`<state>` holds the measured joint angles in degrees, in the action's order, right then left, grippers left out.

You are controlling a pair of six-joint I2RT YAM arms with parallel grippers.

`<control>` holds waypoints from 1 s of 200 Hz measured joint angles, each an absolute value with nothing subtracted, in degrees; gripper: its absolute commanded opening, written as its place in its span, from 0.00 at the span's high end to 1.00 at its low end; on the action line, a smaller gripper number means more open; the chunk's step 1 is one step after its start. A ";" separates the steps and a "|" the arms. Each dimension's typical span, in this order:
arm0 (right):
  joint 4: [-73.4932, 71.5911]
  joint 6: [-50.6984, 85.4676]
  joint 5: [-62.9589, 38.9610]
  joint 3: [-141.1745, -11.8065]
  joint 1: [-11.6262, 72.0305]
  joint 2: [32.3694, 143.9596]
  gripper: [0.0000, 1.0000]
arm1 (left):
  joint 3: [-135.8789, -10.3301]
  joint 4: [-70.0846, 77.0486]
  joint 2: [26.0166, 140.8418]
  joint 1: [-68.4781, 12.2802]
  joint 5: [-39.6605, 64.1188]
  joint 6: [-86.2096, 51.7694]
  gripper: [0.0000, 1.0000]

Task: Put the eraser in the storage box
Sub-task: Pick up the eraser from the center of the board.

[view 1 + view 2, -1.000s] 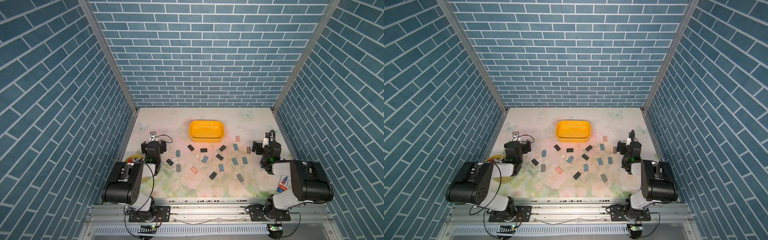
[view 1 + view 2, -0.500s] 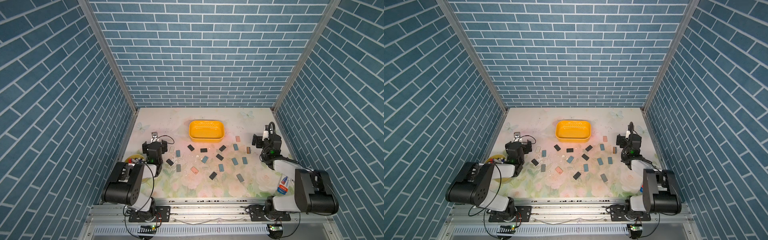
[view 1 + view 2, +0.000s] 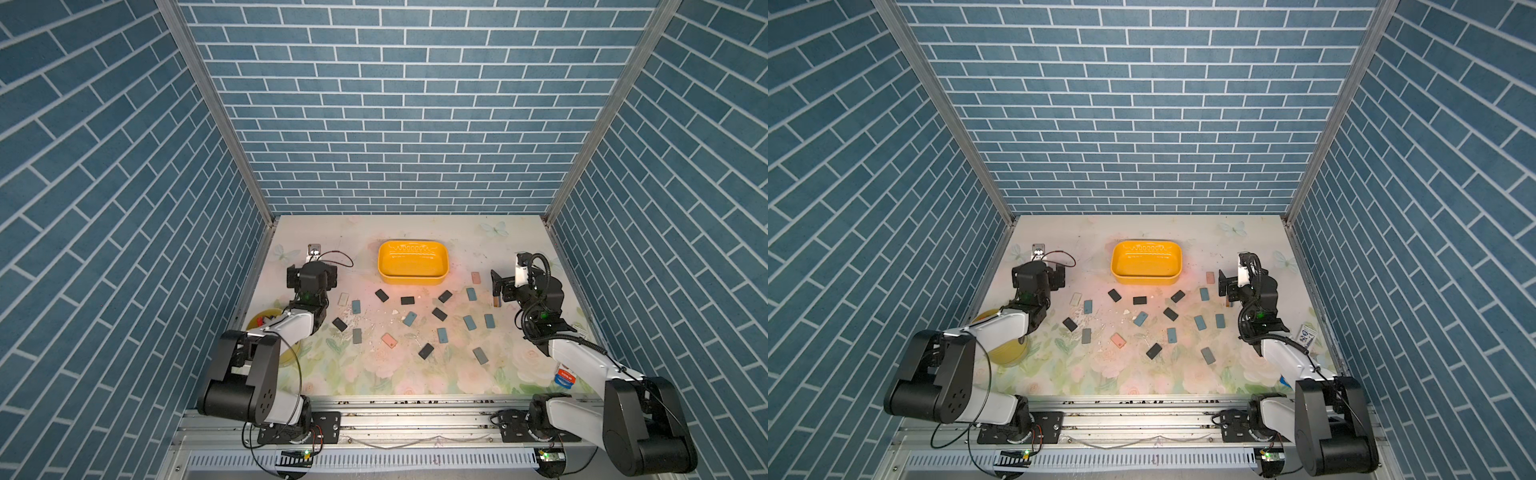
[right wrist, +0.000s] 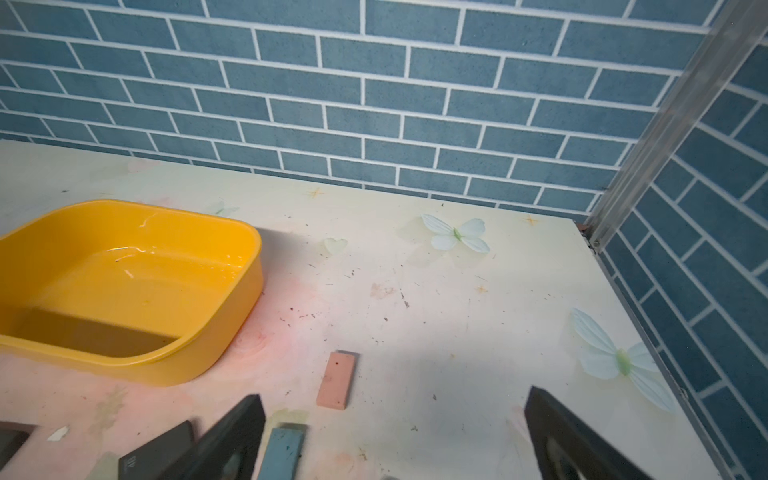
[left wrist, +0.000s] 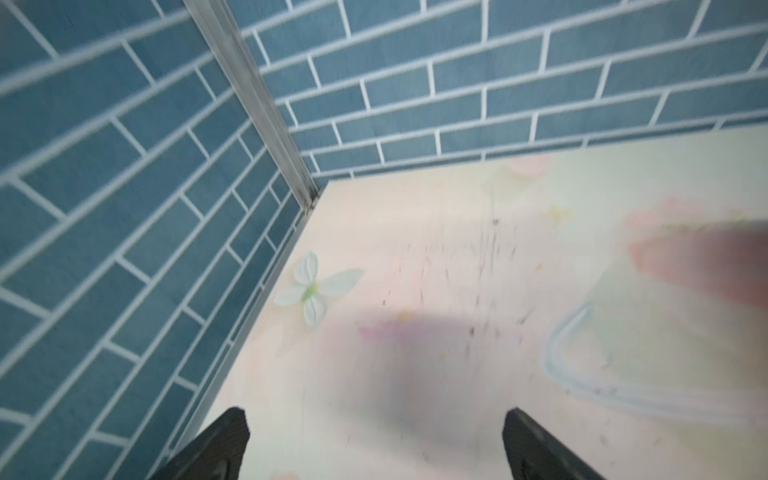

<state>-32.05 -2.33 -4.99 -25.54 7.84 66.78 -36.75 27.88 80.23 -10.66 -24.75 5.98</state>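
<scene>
The storage box (image 3: 412,264) (image 3: 1146,262), a shallow yellow tub, stands empty at the back middle of the table and shows in the right wrist view (image 4: 124,286). Several erasers in black, blue and pink lie scattered in front of it. My right gripper (image 3: 508,286) (image 4: 395,401) hovers open to the right of the box. A pink eraser (image 4: 336,380) (image 3: 476,277) lies just ahead of its fingers, and a blue eraser (image 4: 282,453) lies by one fingertip. My left gripper (image 3: 311,276) (image 5: 374,415) is open and empty over bare table left of the box.
A round yellow cup of pens (image 3: 264,322) sits partly under the left arm. A small wrist camera with a cable (image 3: 314,249) is mounted on the left gripper. A labelled bottle (image 3: 565,376) lies by the right arm. Brick walls enclose three sides.
The right arm has stretched out, carrying its gripper back toward the box's right side. The left gripper has shifted slightly toward the back. Both stay open.
</scene>
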 measured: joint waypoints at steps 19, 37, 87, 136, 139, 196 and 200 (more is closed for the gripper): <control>-33.58 -0.14 -6.28 -25.06 7.84 65.60 0.01 | -36.95 25.02 74.61 -14.31 -27.86 7.38 0.00; -33.69 5.56 -6.37 -25.34 7.84 63.92 0.01 | -37.34 21.04 70.28 -16.93 -28.29 6.76 0.01; -20.25 23.03 -8.27 -34.76 6.11 60.86 0.01 | -46.94 5.76 58.08 -18.24 -19.90 -10.26 0.01; -8.45 27.62 -10.94 -38.02 5.67 59.31 0.02 | -47.20 -1.58 47.00 -18.44 -16.67 -26.13 0.00; -7.57 27.90 -10.96 -38.48 5.65 59.59 0.02 | -46.83 -1.83 46.50 -18.50 -16.32 -26.74 0.00; 7.60 28.73 -3.38 -41.78 6.63 62.92 0.01 | -49.50 -20.08 50.76 -19.16 -15.31 -37.45 0.01; 8.54 28.73 -2.37 -41.78 6.81 62.83 0.01 | -49.65 -21.58 51.53 -19.16 -15.49 -38.09 0.01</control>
<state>8.54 28.73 -2.37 -41.78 6.81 62.83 -49.65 -21.58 51.53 -19.16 -15.49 -38.09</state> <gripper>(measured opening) 0.987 0.994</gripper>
